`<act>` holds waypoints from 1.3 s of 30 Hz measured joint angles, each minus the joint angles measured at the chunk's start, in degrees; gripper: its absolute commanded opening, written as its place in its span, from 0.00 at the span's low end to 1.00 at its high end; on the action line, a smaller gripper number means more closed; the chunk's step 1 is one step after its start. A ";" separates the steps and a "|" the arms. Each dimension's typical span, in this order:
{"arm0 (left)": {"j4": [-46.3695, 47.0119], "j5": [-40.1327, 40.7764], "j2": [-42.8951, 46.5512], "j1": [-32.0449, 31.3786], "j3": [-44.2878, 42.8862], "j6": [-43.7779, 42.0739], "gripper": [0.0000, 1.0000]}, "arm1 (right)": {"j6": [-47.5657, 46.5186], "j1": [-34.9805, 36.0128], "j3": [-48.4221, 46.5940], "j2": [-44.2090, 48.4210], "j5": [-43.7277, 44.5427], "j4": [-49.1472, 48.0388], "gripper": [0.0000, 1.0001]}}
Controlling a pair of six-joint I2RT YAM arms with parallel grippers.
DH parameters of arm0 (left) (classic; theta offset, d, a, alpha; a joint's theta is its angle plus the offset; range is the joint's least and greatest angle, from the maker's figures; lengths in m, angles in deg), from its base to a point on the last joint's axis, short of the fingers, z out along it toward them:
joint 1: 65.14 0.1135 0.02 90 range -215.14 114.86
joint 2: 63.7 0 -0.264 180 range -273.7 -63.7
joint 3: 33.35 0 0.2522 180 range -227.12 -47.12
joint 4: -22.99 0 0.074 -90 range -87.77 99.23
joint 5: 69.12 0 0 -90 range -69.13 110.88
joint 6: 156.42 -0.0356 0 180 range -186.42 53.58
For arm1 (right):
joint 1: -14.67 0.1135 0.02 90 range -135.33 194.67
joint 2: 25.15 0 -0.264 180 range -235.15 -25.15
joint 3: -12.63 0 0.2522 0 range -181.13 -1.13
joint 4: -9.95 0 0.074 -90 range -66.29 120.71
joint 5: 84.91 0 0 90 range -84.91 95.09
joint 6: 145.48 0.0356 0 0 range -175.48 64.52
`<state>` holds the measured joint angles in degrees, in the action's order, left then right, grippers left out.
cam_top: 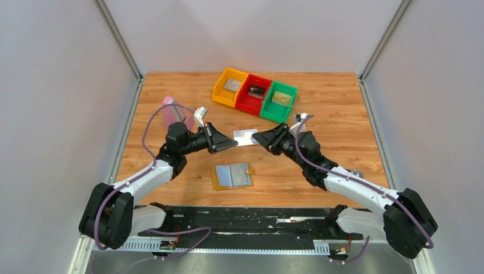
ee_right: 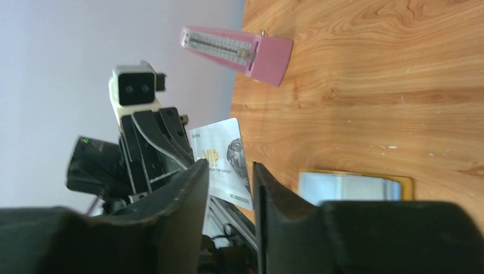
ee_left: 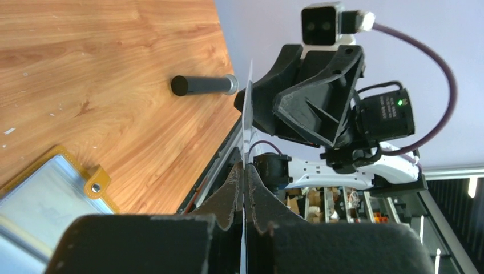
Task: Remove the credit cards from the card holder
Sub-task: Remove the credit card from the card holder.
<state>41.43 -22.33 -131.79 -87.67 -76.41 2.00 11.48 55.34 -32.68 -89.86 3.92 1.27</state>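
Credit cards are the goal, and one pale silver card (cam_top: 245,137) hangs in the air over the middle of the table (cam_top: 342,103), between the two arms. The left end effector (ee_left: 244,171) is clamped on it, fingers pressed flat against its thin edge. The right end effector (ee_right: 228,171) sits at the card's other end with its fingers apart and a gap showing on either side. It looks like a hand-over, with the left arm now carrying the card. The card holder (cam_top: 232,176) lies open and flat near the middle of the table's near edge, blue lining up. I cannot tell whether a card remains inside. Three bins stand along the far edge. The orange bin (cam_top: 217,91) holds a grey card (cam_top: 232,85), the red bin (cam_top: 248,108) a dark one (cam_top: 257,91), and the green bin (cam_top: 274,117) a golden one (cam_top: 279,97), probably sorted by colour.
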 measured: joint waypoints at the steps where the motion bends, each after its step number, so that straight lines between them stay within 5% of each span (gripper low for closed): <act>1: -0.94 -0.59 0.00 0.00 -0.39 -0.74 0.00 | -1.97 -0.28 -0.57 0.22 -0.96 1.22 0.47; 8: -5.90 -6.97 0.00 0.00 -3.04 -6.05 0.00 | -18.27 -5.38 -8.83 2.49 -12.76 11.54 0.63; 21: -11.19 -15.89 0.02 0.00 -4.74 -11.19 0.00 | -39.01 -12.37 -23.19 -6.69 -40.39 30.27 0.60; 28: -11.15 -17.86 0.00 0.00 -4.94 -11.47 0.00 | -43.23 -12.37 -24.13 -10.51 -48.63 34.42 0.41; 34: -11.13 -18.29 0.00 0.00 -4.96 -11.69 0.01 | -44.28 -12.35 -24.13 -11.17 -51.17 35.50 0.05; 39: -13.57 -17.29 -0.39 0.15 -5.51 -13.27 0.37 | -41.94 -12.35 -24.20 -11.17 -51.65 34.91 0.00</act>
<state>27.86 -39.61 -132.19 -87.51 -81.92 -11.26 -30.46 42.99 -56.88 -101.02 -47.73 36.18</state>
